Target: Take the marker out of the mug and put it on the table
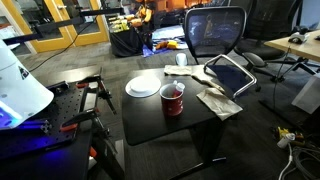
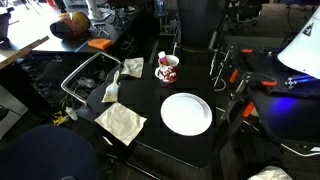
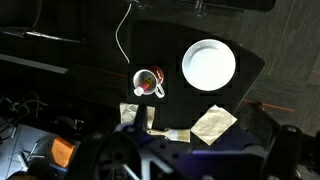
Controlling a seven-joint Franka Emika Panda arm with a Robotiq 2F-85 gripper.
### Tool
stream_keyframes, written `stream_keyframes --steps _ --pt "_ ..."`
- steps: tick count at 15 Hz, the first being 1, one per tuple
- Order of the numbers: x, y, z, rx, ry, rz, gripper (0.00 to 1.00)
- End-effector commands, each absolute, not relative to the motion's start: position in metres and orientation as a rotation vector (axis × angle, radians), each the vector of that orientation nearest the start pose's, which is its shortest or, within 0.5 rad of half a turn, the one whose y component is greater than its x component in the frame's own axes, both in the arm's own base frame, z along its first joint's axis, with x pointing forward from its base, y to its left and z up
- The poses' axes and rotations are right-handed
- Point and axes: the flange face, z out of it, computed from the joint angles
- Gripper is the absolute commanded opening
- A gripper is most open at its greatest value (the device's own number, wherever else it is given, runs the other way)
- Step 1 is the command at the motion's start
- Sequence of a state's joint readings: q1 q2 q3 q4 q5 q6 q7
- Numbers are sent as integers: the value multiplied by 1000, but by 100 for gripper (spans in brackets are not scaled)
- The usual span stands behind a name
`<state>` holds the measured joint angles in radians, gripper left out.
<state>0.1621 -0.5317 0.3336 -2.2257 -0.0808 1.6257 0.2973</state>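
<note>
The red mug (image 1: pixel 172 101) stands on the black table (image 1: pixel 150 115), near its middle, next to a white plate. It shows in both exterior views (image 2: pixel 167 69) and from high above in the wrist view (image 3: pixel 149 84). The marker (image 1: pixel 176 91) is a pink-red stick with a white cap standing in the mug, clear in the wrist view (image 3: pixel 151 80). My gripper (image 3: pixel 185 158) is only a dark blur along the bottom of the wrist view. It is far above the table and apart from the mug. Its jaws are open.
A white plate (image 1: pixel 143 86) lies beside the mug. Crumpled napkins (image 2: pixel 120 122) and a paintbrush sit at one side of the table. An office chair (image 1: pixel 215 35) stands behind it. The white robot body (image 1: pixel 15 85) is at the table's other side.
</note>
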Motion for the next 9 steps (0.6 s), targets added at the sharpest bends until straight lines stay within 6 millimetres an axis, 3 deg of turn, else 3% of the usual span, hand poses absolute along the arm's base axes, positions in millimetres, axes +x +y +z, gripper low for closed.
stream_keyframes --steps 1,5,9 --pt "346 186 543 -3411 -113 38 100" --pt "355 171 512 -3389 78 100 100" --pt "364 152 474 -3316 308 44 100"
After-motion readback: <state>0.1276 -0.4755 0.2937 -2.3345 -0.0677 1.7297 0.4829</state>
